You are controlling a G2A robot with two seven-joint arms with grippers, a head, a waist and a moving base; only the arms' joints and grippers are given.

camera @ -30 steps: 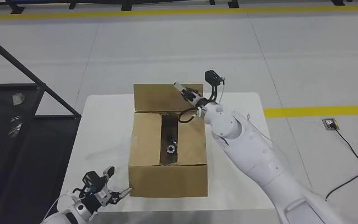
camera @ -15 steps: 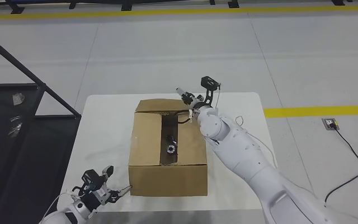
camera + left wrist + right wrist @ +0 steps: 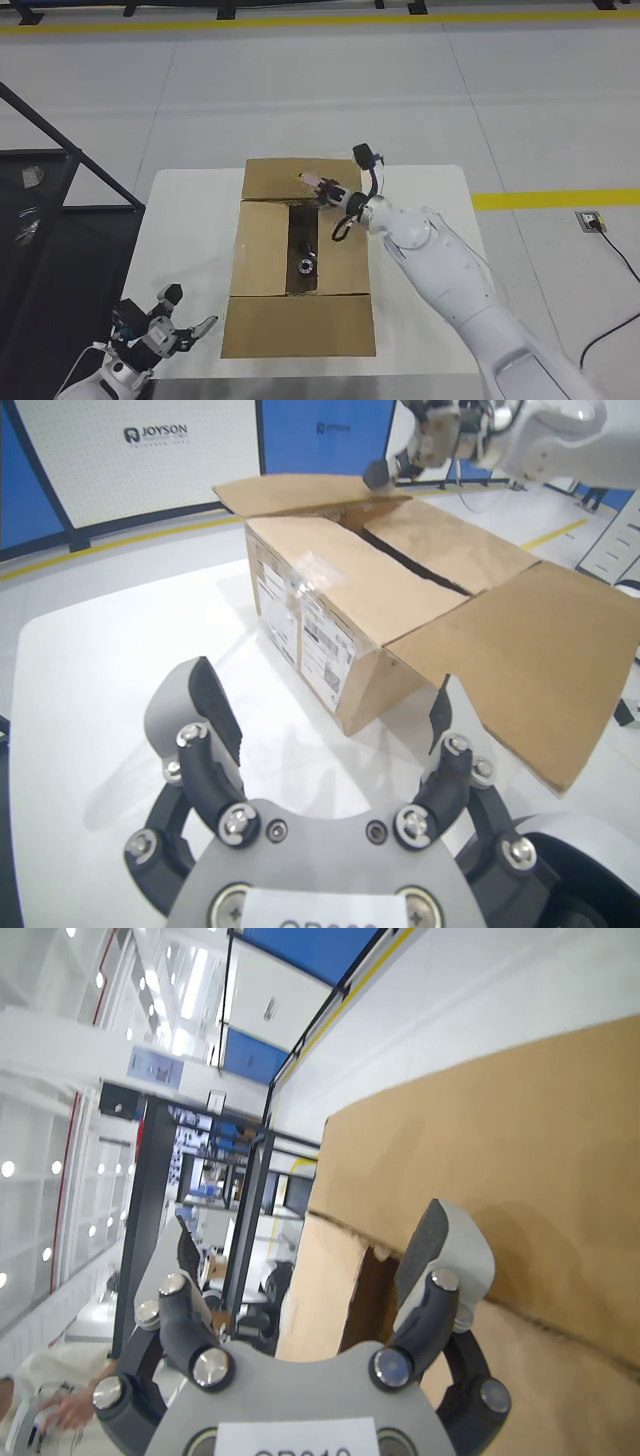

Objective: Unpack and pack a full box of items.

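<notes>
Left gripper (image 3: 327,705): wide, empty, above table (image 3: 190,230) off the box's (image 3: 260,250) near corner, likely keeping clear. One box, mid-table, four flaps. Near flap (image 3: 300,325) folded out. Two side flaps flat; the slot between shows one dark round item (image 3: 304,264). Far flap (image 3: 280,178) out; right gripper (image 3: 318,183) wide, fingertip on it, apparently pressing it back.

Long flaps (image 3: 258,262) covered most of box (image 3: 300,635) top, leaving narrow gap (image 3: 302,240) open; near flap (image 3: 298,326) jutted toward left gripper (image 3: 188,308).

Flaps (image 3: 258,250) hide the box (image 3: 300,325) interior; one small item (image 3: 304,265) is indistinct.
</notes>
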